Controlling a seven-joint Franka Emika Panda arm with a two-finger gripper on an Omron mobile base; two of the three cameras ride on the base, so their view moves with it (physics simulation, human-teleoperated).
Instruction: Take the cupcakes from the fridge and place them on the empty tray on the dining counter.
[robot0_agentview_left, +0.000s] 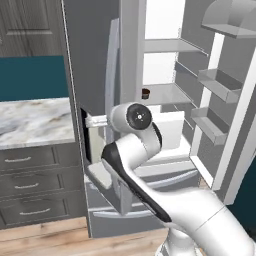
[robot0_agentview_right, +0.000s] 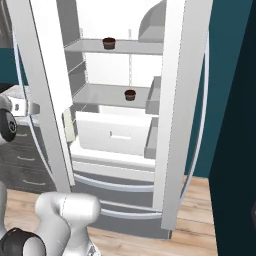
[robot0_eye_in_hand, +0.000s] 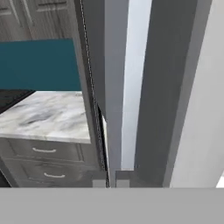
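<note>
Showing two cupcakes (robot0_agentview_right: 109, 43), right view.

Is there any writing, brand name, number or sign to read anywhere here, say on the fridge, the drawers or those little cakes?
None: no readable text in any view.
The fridge doors and white shelves are plain, with no brand or label.
The two cupcakes carry no marking.
The grey drawers under the marble counter show handles only.
The robot arm bears no lettering either.
</note>
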